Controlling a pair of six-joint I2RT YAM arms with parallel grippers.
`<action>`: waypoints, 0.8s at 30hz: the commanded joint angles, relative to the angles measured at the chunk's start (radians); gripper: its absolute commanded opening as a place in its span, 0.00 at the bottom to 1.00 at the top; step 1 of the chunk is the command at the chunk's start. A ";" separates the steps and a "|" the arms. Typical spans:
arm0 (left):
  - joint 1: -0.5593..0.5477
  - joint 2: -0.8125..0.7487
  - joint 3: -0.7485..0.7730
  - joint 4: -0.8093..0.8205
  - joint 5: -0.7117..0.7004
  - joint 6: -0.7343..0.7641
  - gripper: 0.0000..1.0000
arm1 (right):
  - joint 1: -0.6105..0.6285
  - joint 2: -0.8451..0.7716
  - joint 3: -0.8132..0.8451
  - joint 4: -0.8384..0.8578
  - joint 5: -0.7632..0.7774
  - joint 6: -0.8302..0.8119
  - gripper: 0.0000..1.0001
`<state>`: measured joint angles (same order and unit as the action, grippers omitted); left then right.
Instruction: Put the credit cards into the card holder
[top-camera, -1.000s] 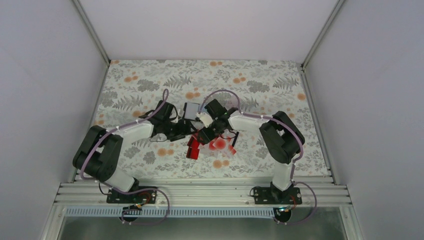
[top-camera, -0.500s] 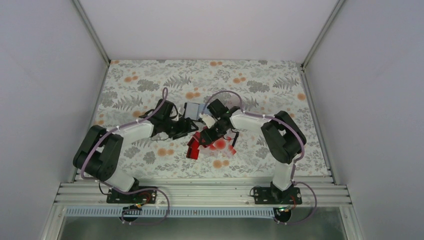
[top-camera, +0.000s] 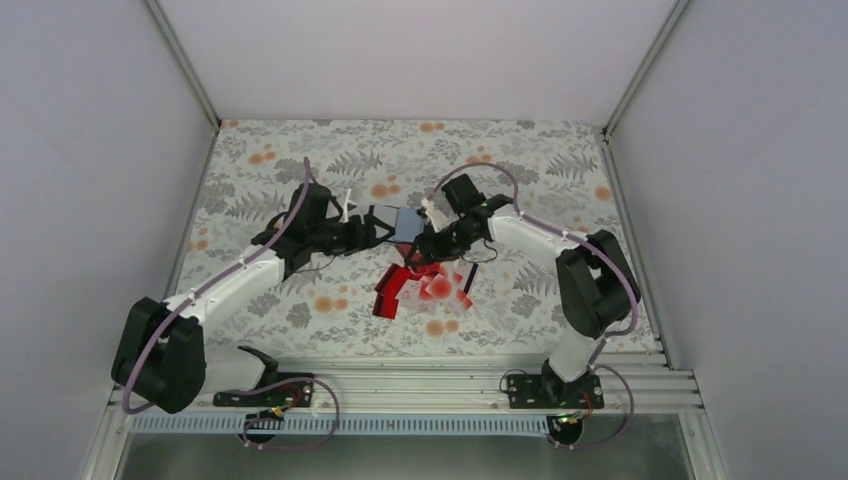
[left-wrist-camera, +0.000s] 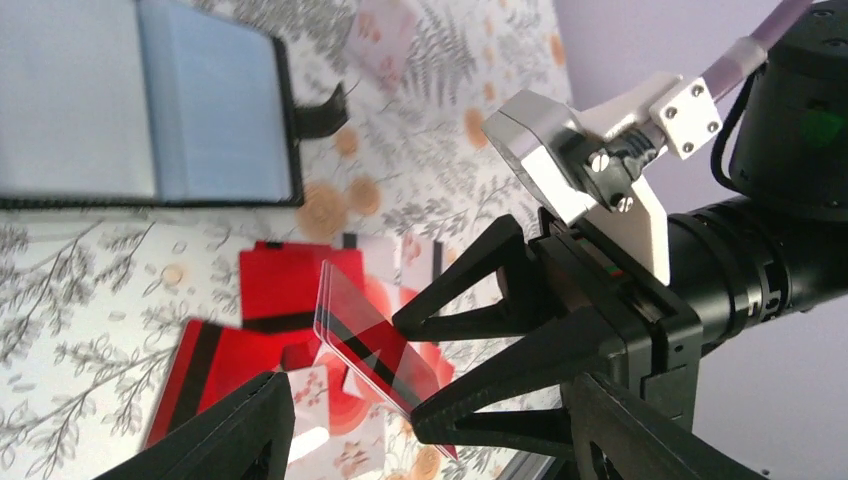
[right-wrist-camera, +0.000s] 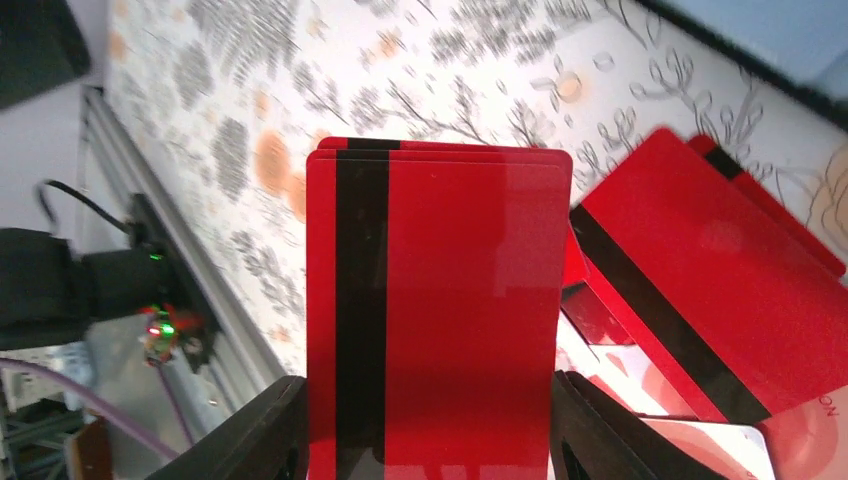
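On the floral worktop (top-camera: 560, 180), nearest the near edge and about midway between the left and right edges, the loose credit cards (top-camera: 428, 290) are lying in an overlapping pile. Glossy red ones with a black stripe are lying on the left side of the pile, and whitish ones with a red dot on the right. Just above the far side of this pile, the right gripper (left-wrist-camera: 405, 374) is clamping a red card (right-wrist-camera: 440, 300) by one short end, with one finger on each long edge. The card's black stripe is facing the right wrist camera. Its free end is showing a doubled outline, and whether one card or two is being held cannot be told. Facing it from the left, the left gripper (left-wrist-camera: 428, 400) is hovering with its fingers spread apart and nothing between them, clear of the red card. Farther on, just past the centre of the worktop and between the two wrists, the card holder (left-wrist-camera: 150, 100) is lying open. Its grey-blue clear pockets are facing up and a black tab is sticking out from its edge.
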<state>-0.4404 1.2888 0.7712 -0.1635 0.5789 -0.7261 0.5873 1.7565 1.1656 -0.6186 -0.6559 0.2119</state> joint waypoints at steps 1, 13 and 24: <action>0.003 -0.017 0.035 0.033 0.006 -0.021 0.69 | -0.021 -0.071 0.059 0.019 -0.115 0.052 0.56; 0.002 0.121 0.051 0.139 0.175 0.021 0.53 | -0.049 -0.165 -0.011 0.115 -0.303 0.078 0.56; -0.028 0.208 0.180 0.093 0.206 -0.003 0.16 | -0.049 -0.161 0.001 0.143 -0.235 0.103 0.57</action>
<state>-0.4557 1.4731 0.9058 -0.0628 0.7570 -0.7258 0.5362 1.6199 1.1519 -0.5228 -0.8696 0.3035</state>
